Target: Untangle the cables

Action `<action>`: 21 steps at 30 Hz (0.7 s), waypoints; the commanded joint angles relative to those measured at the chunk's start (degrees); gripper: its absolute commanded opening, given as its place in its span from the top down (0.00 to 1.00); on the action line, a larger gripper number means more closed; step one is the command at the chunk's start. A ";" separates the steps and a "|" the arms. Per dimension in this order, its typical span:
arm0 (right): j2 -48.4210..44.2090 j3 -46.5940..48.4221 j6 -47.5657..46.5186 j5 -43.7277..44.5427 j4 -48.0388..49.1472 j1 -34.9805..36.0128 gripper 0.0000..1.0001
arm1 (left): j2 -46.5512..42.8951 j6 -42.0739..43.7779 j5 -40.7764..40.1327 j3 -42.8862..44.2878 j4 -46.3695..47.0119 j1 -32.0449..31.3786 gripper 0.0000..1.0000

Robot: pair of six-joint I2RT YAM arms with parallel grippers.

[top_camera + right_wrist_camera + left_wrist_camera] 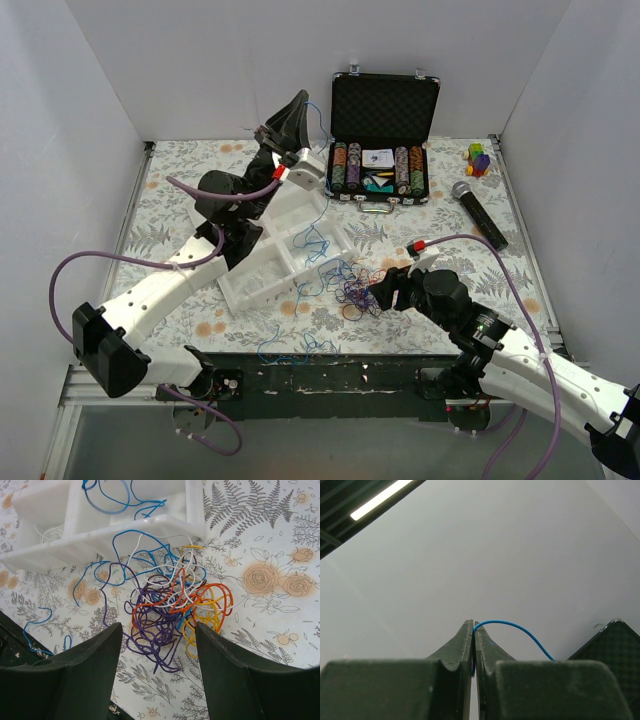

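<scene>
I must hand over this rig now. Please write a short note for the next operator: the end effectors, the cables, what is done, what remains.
Left end effector: shut on a blue cable, high in the air.
Right end effector: open, holding nothing, just above the tangle.
Cables: the tangle (purple, orange, yellow, white, blue) lies on the floral tablecloth beside the white divided tray; blue cables lie in the tray; one loose blue cable lies near the front edge.
Done: a few blue cables are separated.
Left: the tangle itself, nearly all of it.
</scene>
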 commanded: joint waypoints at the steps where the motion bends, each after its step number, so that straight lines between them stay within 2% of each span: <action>1: -0.62 0.04 0.46 0.39 2.60 -0.01 0.31 | -2.18 0.11 -1.25 -2.43 -0.13 0.25 1.00; 4: -0.79 0.04 0.63 0.39 2.68 -0.01 0.31 | -2.45 1.86 -1.34 -5.16 0.22 0.43 1.00; 10: -1.15 -0.14 0.72 0.39 2.42 -0.01 0.31 | -0.34 5.56 -7.92 -7.28 1.72 0.34 1.00; 17: -0.97 -0.23 0.81 0.30 2.86 0.08 0.31 | -2.36 4.16 -5.21 -13.07 1.54 0.43 1.00; 21: -0.97 -0.14 0.81 0.39 2.95 0.08 0.31 | -3.24 -1.10 -6.87 -15.62 -3.28 0.43 1.00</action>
